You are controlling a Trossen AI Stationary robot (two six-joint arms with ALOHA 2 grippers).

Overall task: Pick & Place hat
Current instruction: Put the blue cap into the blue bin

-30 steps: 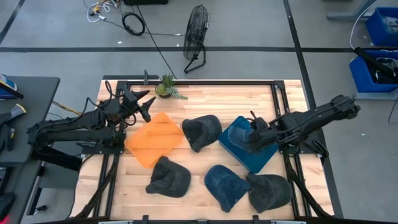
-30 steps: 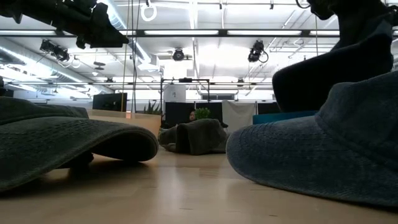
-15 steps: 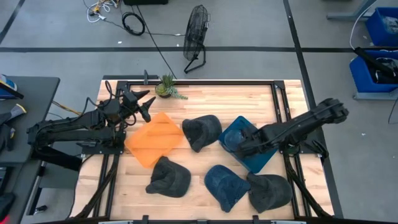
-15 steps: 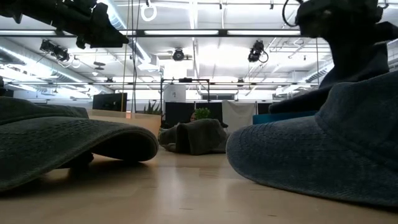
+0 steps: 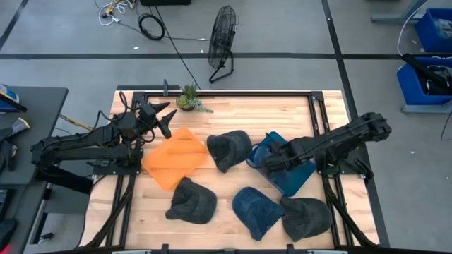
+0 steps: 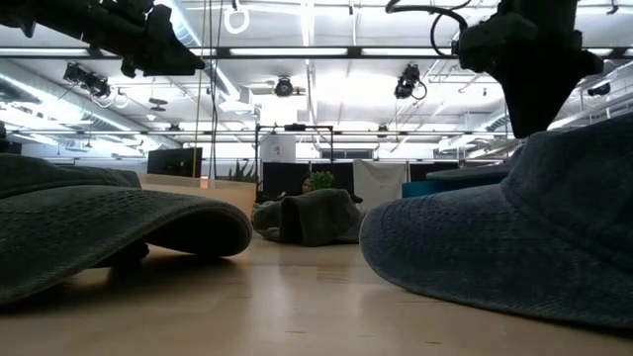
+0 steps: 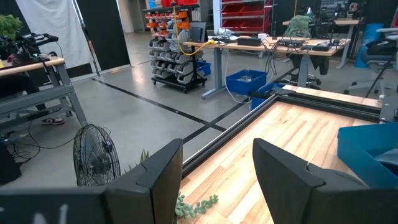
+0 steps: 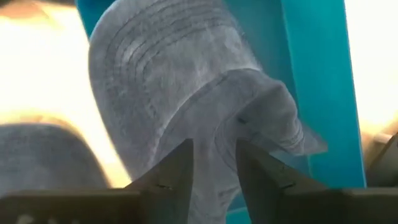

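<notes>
A grey-blue hat [image 8: 180, 81] lies crumpled inside the teal bin [image 5: 295, 178], brim toward the bin's wall [image 8: 317, 74]. My right gripper [image 5: 271, 161] hovers low over that bin, and its fingers [image 8: 214, 168] stand open just short of the hat's folded cloth. Whether they touch it does not show. My left gripper [image 5: 167, 117] waits open above the table's far left, beside an orange bin [image 5: 176, 158]. On the wood lie other hats: a dark one [image 5: 229, 149] at the centre, a dark one [image 5: 192, 201] near the front, a blue one [image 5: 256, 210] and a dark one [image 5: 305, 217].
A small potted plant [image 5: 189, 99] stands at the table's far edge. A black frame [image 5: 212, 92] runs around the table top. A fan [image 5: 222, 42] and cables lie on the floor beyond. Bare wood shows along the far side, between the plant and the teal bin.
My right gripper has carried the hanging hat toward the table's left and down into the teal bin, then let it go. The hat now lies in the bin, and the gripper stands clear of cloth in the low view.
</notes>
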